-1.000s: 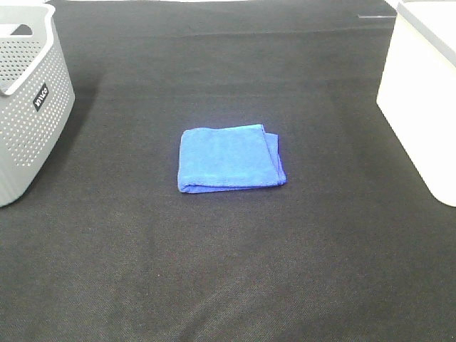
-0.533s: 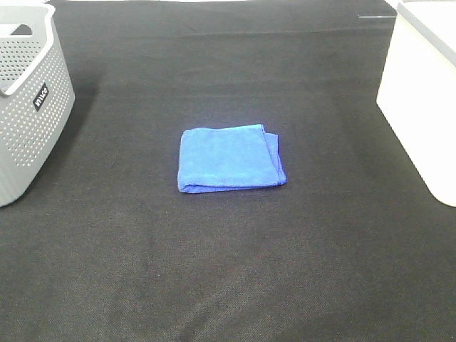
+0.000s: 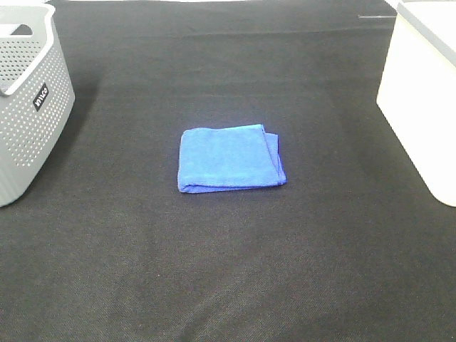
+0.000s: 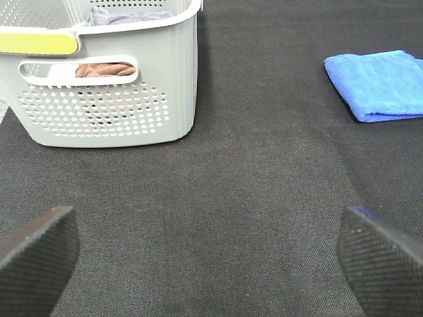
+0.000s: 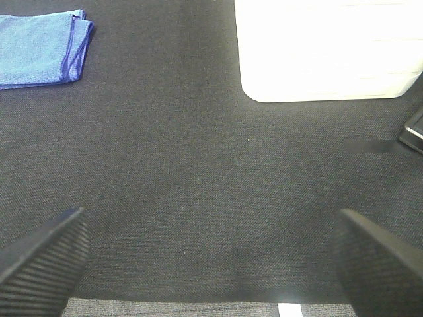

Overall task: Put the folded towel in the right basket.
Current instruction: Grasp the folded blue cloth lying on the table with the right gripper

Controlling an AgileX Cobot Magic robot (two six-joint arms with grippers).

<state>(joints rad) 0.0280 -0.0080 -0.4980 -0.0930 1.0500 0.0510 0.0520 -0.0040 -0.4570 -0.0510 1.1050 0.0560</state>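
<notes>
A folded blue towel lies flat on the dark table mat at the centre; it also shows in the left wrist view and the right wrist view. The white right basket stands at the right edge, also seen in the right wrist view. Neither gripper appears in the exterior view. My left gripper is open and empty over bare mat, far from the towel. My right gripper is open and empty near the table's front edge, short of the white basket.
A grey perforated basket stands at the left edge; in the left wrist view it holds brown and grey cloth. The dark mat covers the table. The table's front edge shows in the right wrist view.
</notes>
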